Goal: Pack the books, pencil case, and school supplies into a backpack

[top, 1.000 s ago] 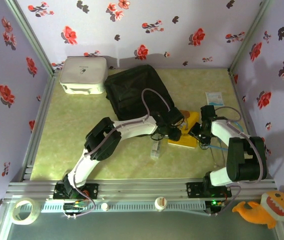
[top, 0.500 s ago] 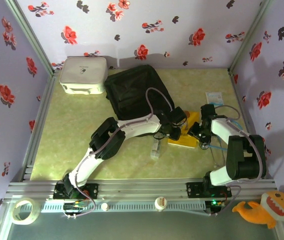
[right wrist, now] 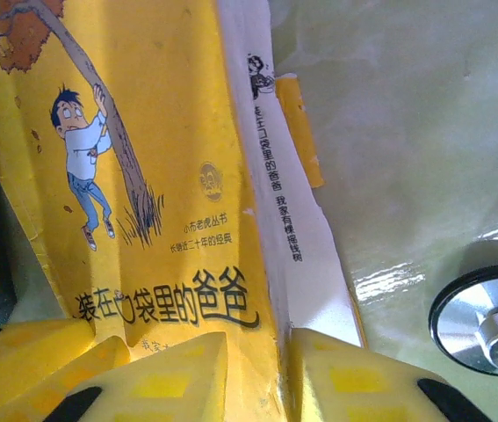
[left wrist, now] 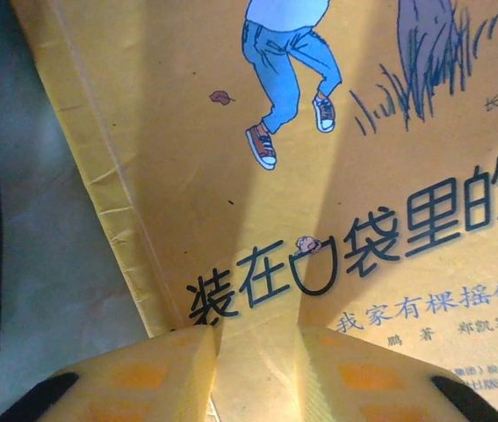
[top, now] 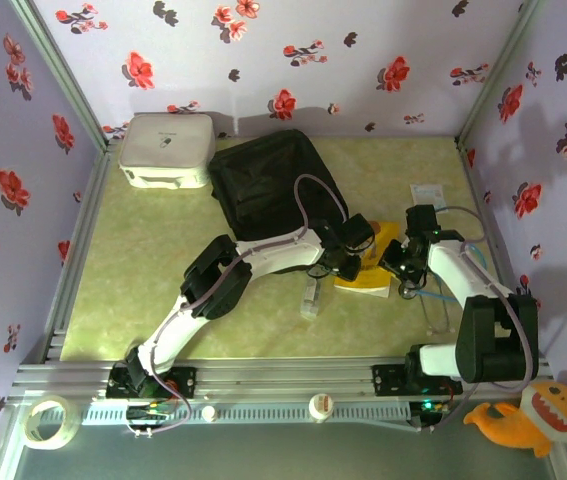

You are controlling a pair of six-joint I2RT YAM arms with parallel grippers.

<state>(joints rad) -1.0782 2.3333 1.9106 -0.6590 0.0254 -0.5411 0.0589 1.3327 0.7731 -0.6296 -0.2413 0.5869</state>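
Yellow book (top: 371, 280) lies on the table (top: 143, 270), right of centre. It is just near and right of the backpack (top: 263, 185) and not yet inside it.

Both arms converge on the book. Left gripper (top: 351, 262) is at its left side, right gripper (top: 401, 268) at its right. Judgement: two-handed hold, because a thin, floppy paperback is hard to lift off a flat surface from one edge.

Left wrist view: the two yellow fingers (left wrist: 143, 374) stand slightly apart over the cover's lower corner. The cover shows through the gap. Cannot tell whether they clamp it or only rest against it.

Right wrist view: the book's white spine runs down into the narrow gap between the fingers (right wrist: 183, 374). They look pressed onto that folded edge, with the cover rising away from them at a tilt. A round metal disc (right wrist: 486, 321) sits on the table just right of this grip.

Judgement: book is being raised for transfer left and far, toward the backpack.
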